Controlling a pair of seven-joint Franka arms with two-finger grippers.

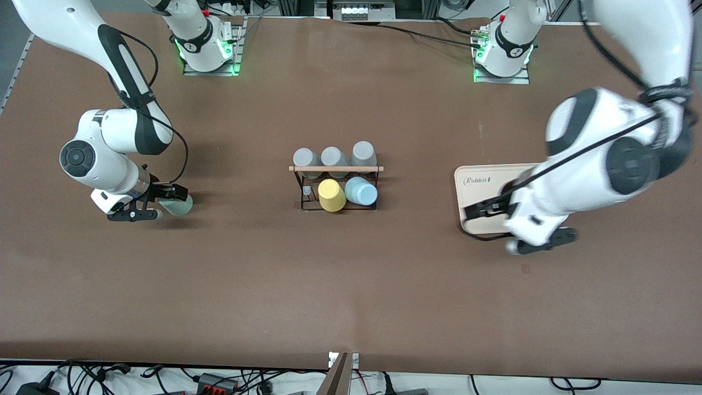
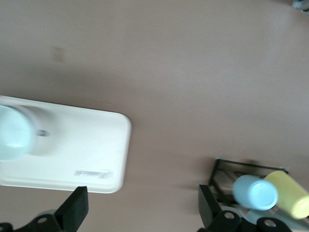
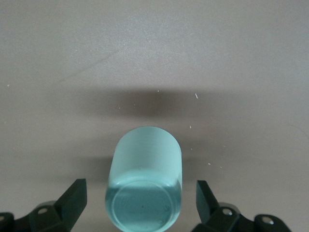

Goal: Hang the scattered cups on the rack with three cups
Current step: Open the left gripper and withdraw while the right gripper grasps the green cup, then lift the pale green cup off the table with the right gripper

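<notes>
A matte brown counter (image 1: 351,285) carries everything. At its middle stands the rack (image 1: 335,186), a thin black wire frame with a pale wooden rod across the top. Three smooth grey cups (image 1: 333,157) sit along the rod's edge nearer the robots' bases; a yellow cup (image 1: 331,196) and a light blue cup (image 1: 361,191) hang touching each other on the row nearer the front camera, and a short bare peg shows beside the yellow one, toward the right arm's end.

Toward the left arm's end lies a flat beige tray (image 1: 482,184) with rounded corners and a printed mark. The left wrist view shows a pale cup (image 2: 14,133) on it; in the front view the left arm covers that spot. The left tool (image 1: 540,244) hangs over the tray's edge, fingers spread wide and holding nothing.

The mint cup (image 3: 145,186), a smooth translucent cylinder, stands upright on the counter toward the right arm's end, well apart from the rack. The right tool (image 1: 159,206) is low at it, its black fingers (image 3: 72,200) spread on either side of the cup with a gap on each flank.
</notes>
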